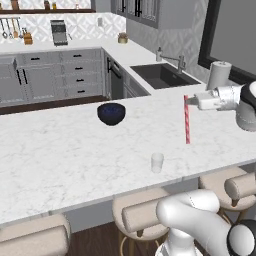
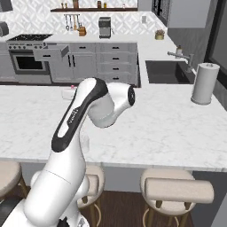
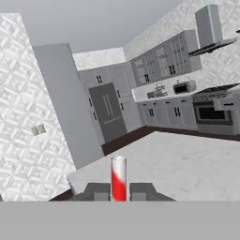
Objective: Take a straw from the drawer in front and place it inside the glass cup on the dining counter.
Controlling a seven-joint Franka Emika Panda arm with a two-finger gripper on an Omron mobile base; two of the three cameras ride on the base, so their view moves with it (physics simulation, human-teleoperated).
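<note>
Straw [image 1: 187,120]: hangs upright above the worktop [image 1: 75,155], pinched at its top end, its lower end apparently clear of the marble.
Tool [image 1: 188,101]: clamped on the straw, reaching in sideways from the right; in the hand view the straw stands between the two fingertips.
Cup [image 1: 157,162]: stands near the worktop's front edge, below and left of the straw, well apart.
Bowl [image 1: 111,113]: further back, left of the straw.
Drawer [image 2: 51,53]: pulled out beside the stove.

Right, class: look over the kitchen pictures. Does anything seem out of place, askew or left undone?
One drawer beside the oven stands pulled open while the others are shut. The straw hangs upright in the shut gripper above the counter, off to one side of the glass cup. Nothing looks spilled or damaged.
</note>
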